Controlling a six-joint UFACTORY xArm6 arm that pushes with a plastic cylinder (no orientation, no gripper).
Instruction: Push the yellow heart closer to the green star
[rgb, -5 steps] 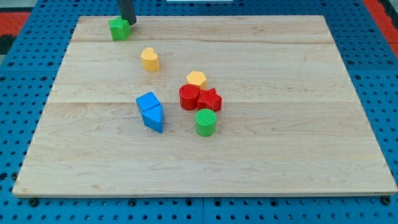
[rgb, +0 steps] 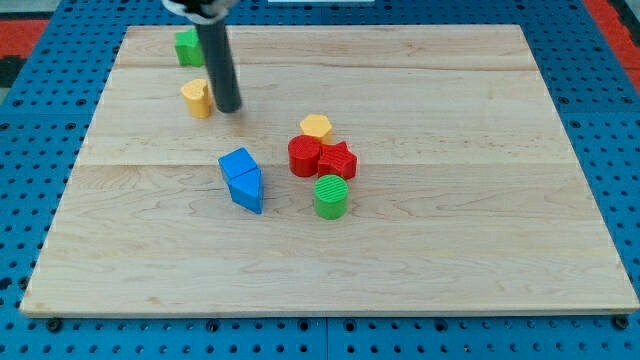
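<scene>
Near the view's top left corner of the wooden board (rgb: 420, 230) sits the green star (rgb: 186, 46), partly hidden behind my rod, so its shape is hard to confirm from here; just below it, toward the view's bottom, lies the yellow heart (rgb: 197, 98), near but not touching the star; my tip (rgb: 229, 108) rests on the board just to the heart's right in the view, apparently touching or almost touching its side; I carry no fingers at all, only this straight rod, so nothing is pinched or held. Judging from the small gap, the task looks largely done; what remains, at most, is a short push toward the view's top to close that gap. Well apart, around the board's middle, sit a blue block pair (rgb: 243, 178), a yellow hexagon (rgb: 316, 126), two red blocks (rgb: 322, 158) and a green cylinder (rgb: 330, 196); none is in the way.
</scene>
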